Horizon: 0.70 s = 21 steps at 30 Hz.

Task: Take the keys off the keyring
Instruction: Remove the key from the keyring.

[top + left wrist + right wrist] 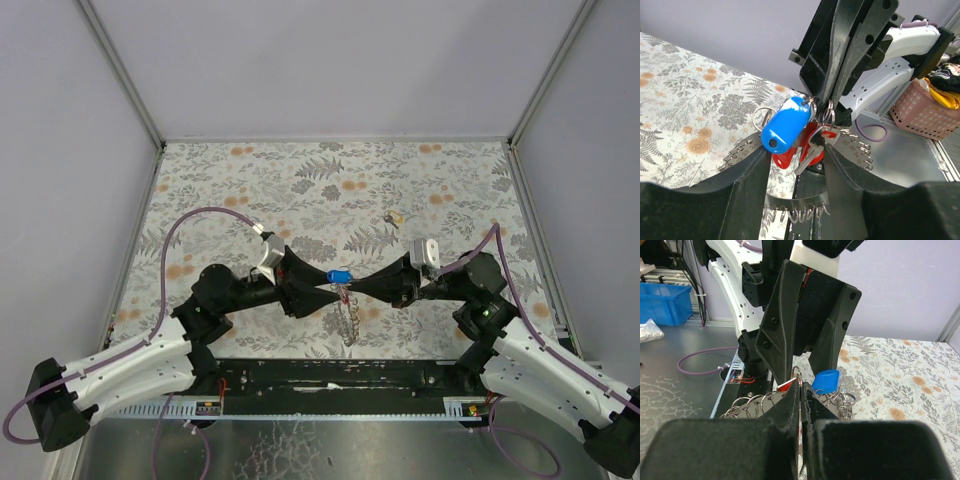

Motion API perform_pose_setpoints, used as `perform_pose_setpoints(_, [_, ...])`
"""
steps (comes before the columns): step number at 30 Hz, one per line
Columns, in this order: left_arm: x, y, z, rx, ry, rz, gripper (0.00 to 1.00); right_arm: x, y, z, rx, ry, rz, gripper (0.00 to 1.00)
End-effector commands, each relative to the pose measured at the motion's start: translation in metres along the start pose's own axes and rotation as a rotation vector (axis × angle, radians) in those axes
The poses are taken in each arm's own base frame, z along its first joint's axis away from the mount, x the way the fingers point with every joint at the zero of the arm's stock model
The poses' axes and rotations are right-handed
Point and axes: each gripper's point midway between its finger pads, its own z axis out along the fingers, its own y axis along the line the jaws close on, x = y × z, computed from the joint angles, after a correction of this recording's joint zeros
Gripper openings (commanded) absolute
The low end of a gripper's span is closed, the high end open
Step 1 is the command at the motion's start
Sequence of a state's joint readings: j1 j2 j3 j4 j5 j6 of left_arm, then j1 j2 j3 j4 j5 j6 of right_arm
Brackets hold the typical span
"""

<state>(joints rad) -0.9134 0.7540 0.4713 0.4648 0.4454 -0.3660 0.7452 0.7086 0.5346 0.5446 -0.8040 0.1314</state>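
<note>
1. Top view: the left gripper and right gripper meet nose to nose above the near middle of the tabletop.
   - The keys hang in the air between them, and a chain of rings dangles below towards the near edge.
   - One loose key lies farther back, well apart.
   - There is open tabletop behind and to both sides, and the side walls are well clear. The near edge, just beyond the chain, is the tight side.

2. Left wrist view: this arm's jaws are spread, with a dark finger on each side of the bunch.
   - The blue tag and red key head sit in the gap. I cannot tell whether either touches a pad.
   - The right jaws come in from above, pressed together on the thin wire keyring.
   - Risk: if the left jaws close here, they would likely catch the bulky tag instead of a key and twist the whole bunch.

3. Right wrist view: this arm's jaws are pressed together, pinching the wire loop beside the blue tag.
   - Risk: the hold is on thin, smooth wire, so a hard pull from the left could slip it free.
   - The bunch would then drop, and the chain might slide off the near edge.
</note>
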Motion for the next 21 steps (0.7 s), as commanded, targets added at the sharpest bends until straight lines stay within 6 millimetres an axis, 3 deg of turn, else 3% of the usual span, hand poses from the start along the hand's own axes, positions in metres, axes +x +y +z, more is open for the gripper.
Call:
perform_pose_setpoints(1, [-0.036,-0.012,0.005,0.04,-0.099,0.058,0.45,-0.026,-0.001,0.001,-0.002,-0.071,-0.081,0.0])
perform_pose_setpoints(11, [-0.041,-0.029,0.0,0.124,-0.116,0.096,0.42,-0.016,-0.004,0.002,-0.003,-0.033,-0.073,0.0])
perform_pose_setpoints(21, [-0.034,-0.026,0.003,0.125,-0.098,0.1,0.39,-0.013,-0.004,0.003,-0.011,-0.017,-0.072,0.0])
